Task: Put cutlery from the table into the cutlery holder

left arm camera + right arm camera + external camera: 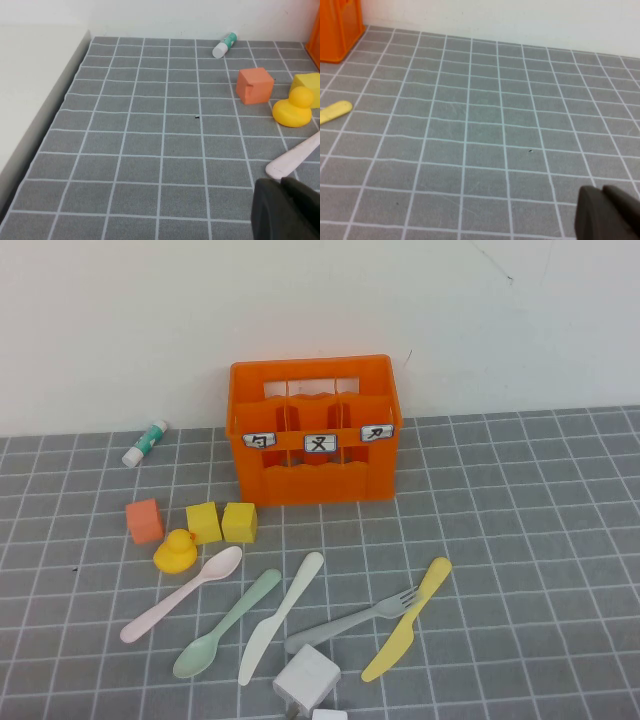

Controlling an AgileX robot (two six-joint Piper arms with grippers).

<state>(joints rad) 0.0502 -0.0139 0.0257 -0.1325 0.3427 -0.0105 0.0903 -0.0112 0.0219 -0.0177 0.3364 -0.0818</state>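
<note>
The orange cutlery holder stands at the back of the grey gridded table. In front of it lie a pale pink spoon, a mint green spoon, a white knife, a grey fork and a yellow knife. Neither arm shows in the high view. My left gripper is shut and empty, just short of the pink spoon's handle end. My right gripper is shut and empty over bare table, far from the yellow knife's tip and the holder's corner.
An orange cube, two yellow blocks and a yellow duck sit behind the pink spoon. A glue stick lies by the wall. A white block rests at the front edge.
</note>
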